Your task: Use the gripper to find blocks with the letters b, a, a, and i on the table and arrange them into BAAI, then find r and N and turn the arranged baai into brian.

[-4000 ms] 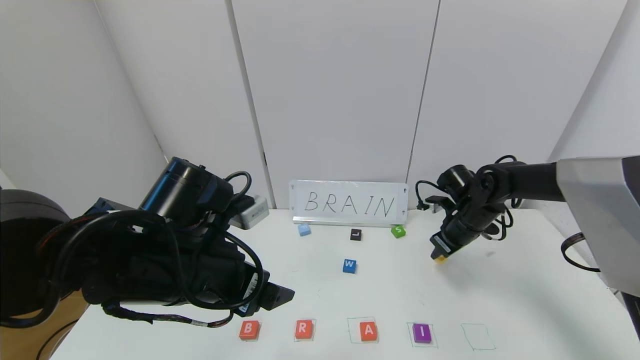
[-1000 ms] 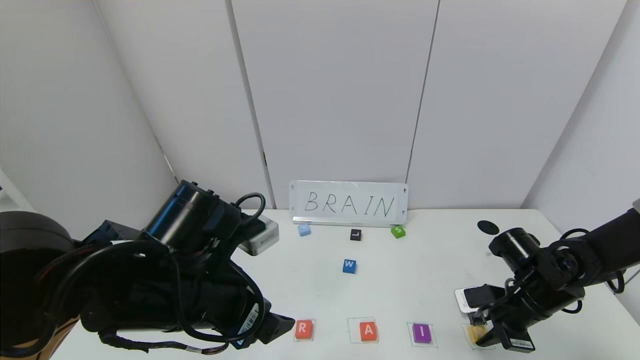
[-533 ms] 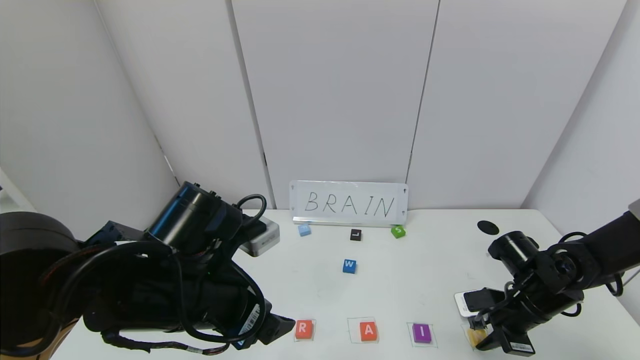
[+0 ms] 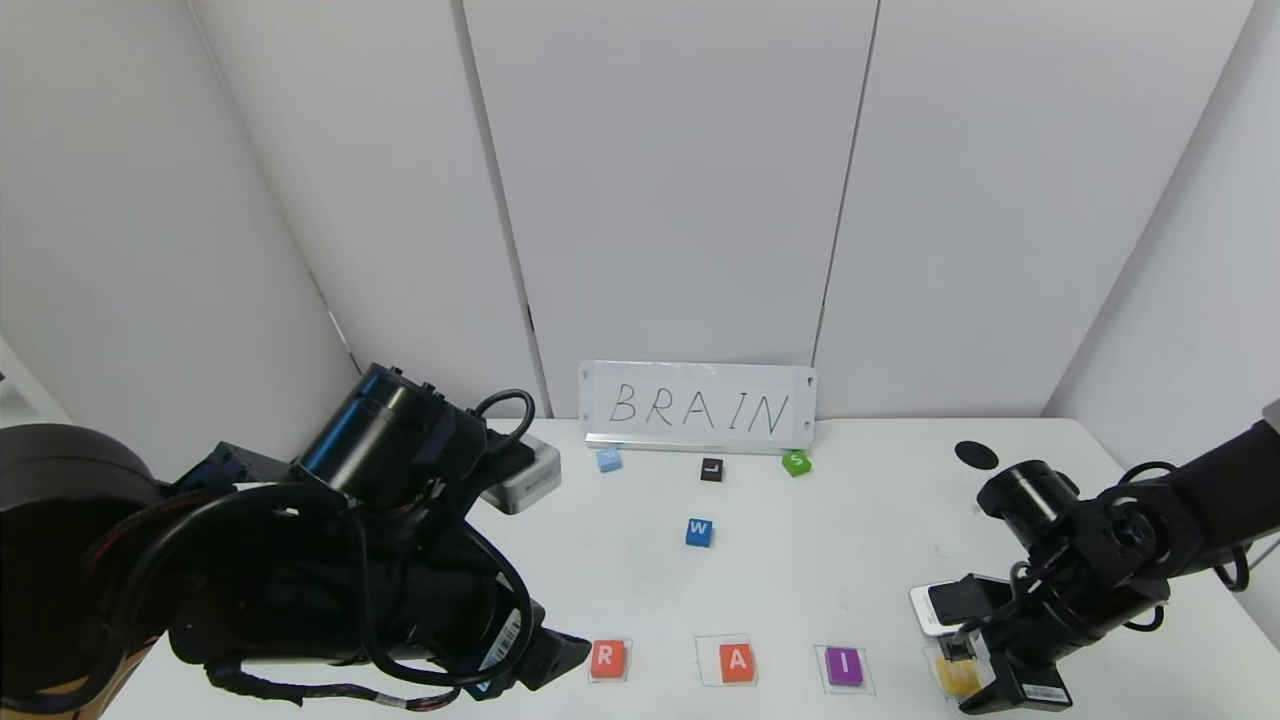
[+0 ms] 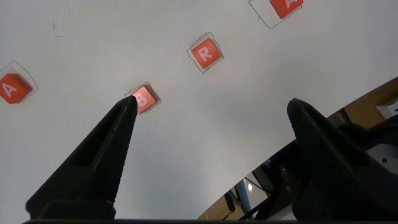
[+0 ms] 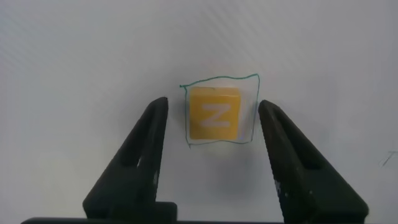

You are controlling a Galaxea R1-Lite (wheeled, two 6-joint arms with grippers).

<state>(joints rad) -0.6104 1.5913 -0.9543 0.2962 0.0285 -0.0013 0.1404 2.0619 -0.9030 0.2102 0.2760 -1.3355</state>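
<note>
On the white table (image 4: 800, 585), the front row reads R (image 4: 608, 658), A (image 4: 737, 662), purple I (image 4: 844, 666), each in a pen-drawn square. The yellow N (image 6: 214, 113) lies flat in its green-outlined square at the row's right end (image 4: 950, 677). My right gripper (image 6: 213, 104) straddles it, open, with a gap on each side (image 4: 968, 672). In the head view my left arm hides the B (image 5: 144, 98). It shows in the left wrist view beside the R (image 5: 205, 53), with one A (image 5: 283, 6) past the R and another A (image 5: 11, 88) on the B's far side. My left gripper (image 5: 212, 104) hangs open above the table's front left (image 4: 560, 650).
A "BRAIN" sign (image 4: 698, 408) leans on the back wall. Before it lie a light blue block (image 4: 608, 460), a black L (image 4: 711, 469) and a green S (image 4: 796, 463). A blue W (image 4: 699, 532) sits mid-table. A black hole (image 4: 975, 455) is at the back right.
My right gripper carried the N from the back right down into the row's last square, then opened off it within the last half second. The left arm has barely moved.
</note>
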